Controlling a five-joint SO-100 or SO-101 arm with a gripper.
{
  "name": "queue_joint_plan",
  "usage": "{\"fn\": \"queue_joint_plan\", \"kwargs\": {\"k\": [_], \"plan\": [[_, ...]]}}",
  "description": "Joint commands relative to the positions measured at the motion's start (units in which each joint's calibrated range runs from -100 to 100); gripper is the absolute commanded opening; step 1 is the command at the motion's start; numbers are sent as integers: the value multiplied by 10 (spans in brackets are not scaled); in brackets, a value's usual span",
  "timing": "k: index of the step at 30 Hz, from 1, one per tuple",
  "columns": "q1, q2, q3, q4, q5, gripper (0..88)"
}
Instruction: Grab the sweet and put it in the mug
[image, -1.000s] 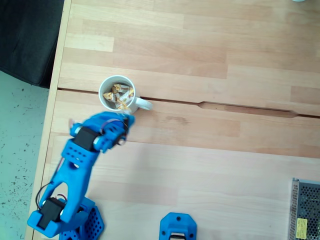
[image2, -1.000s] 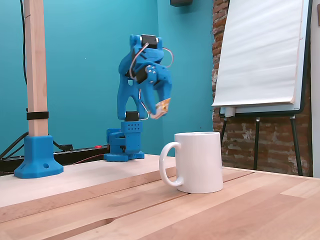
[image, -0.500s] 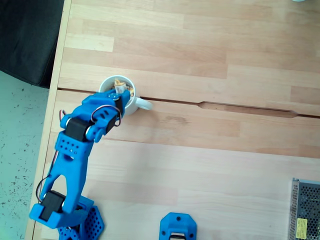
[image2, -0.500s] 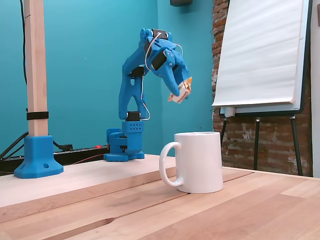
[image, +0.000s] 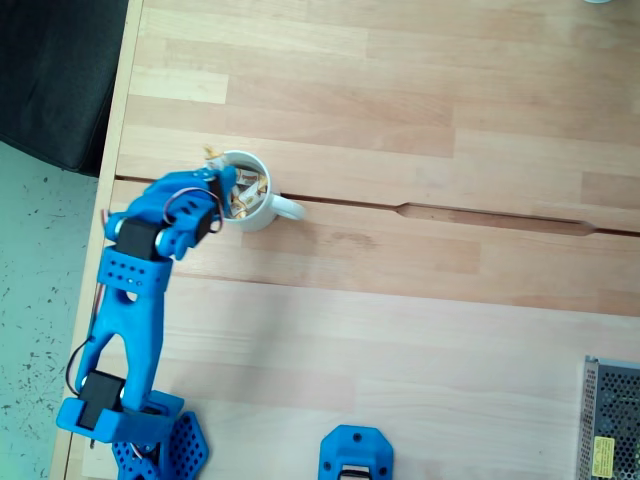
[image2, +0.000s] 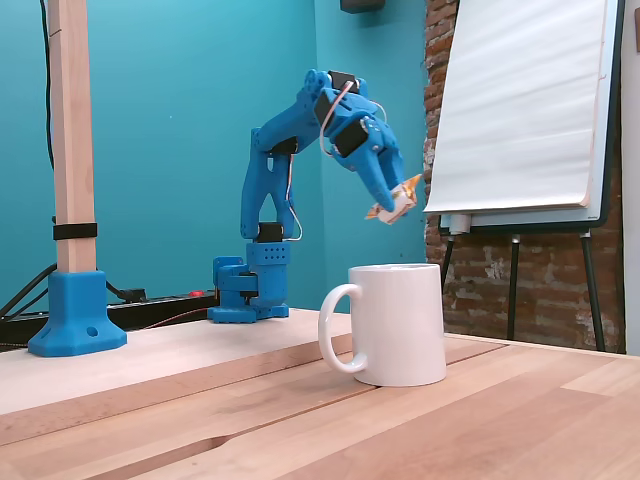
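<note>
The white mug (image: 262, 201) stands at the table's left in a fixed view from above, handle to the right, with several wrapped sweets (image: 246, 192) inside. In a fixed view from the side the mug (image2: 396, 325) is near the camera, handle to the left. My blue gripper (image2: 396, 200) hangs above the mug's rim, shut on a cream sweet (image2: 392, 204) with golden ends. From above, the gripper (image: 217, 172) covers the mug's left edge and the held sweet's golden end (image: 211, 153) pokes out just past the rim.
A blue printed block (image: 355, 454) sits at the front edge and a metal mesh box (image: 610, 422) at the bottom right. A groove (image: 480, 214) runs across the table. From the side, a wooden post on a blue foot (image2: 75, 318) stands left and a flip chart (image2: 520, 110) right.
The arm has reached out and risen, carrying the sweet from beside the mug's near side to above its rim, then on toward the left edge as seen from above.
</note>
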Motion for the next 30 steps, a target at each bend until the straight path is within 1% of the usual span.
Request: {"fn": "queue_joint_plan", "kwargs": {"k": [1,15,17,20,24,26,30], "plan": [[-12,-13,-33,-9,-1,0],[-10,-9,-30,-9,-1,0],[-10,-9,-30,-9,-1,39],[-10,-8,-30,-9,0,121],[-10,-6,-30,-9,3,188],[-10,-6,-30,-9,4,194],[-10,-7,-30,-9,0,172]]}}
